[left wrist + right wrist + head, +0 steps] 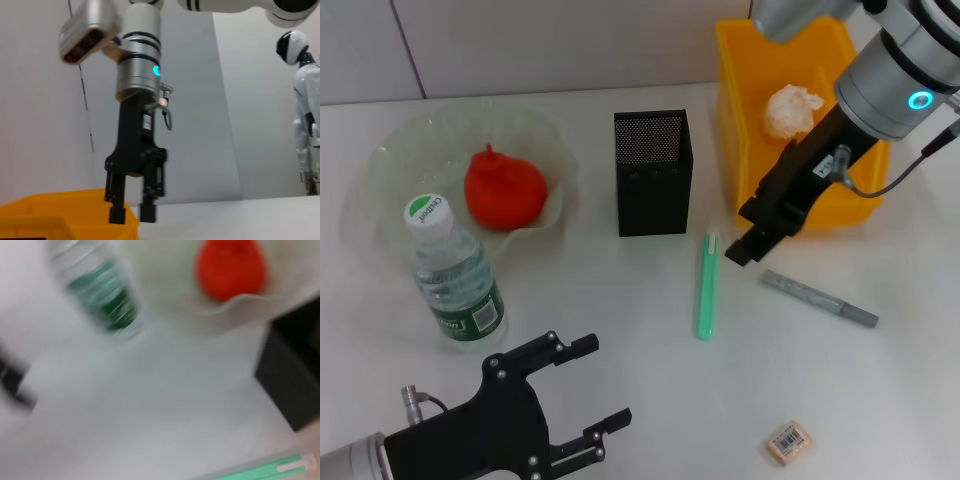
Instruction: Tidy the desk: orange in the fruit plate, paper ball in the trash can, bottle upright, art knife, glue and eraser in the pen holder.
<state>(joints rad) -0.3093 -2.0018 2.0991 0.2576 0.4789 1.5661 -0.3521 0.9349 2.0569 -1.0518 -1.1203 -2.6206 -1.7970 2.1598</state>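
Evidently empty and fairly widely parted, the right gripper (pixel 748 240) hangs just beside the green art knife (pixel 706 285), its arm slanting down over the trash can (pixel 732 120), so a skewed descent could nudge it; the left gripper (pixel 582 392) idles spread wide nearby.

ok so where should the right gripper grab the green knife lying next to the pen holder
Probably from above at mid-length. The knife lies flat on the desk, long and thin, its length pointing toward the pen holder, so the fingers would best close across its narrow width. The right gripper hangs just beside its far end.
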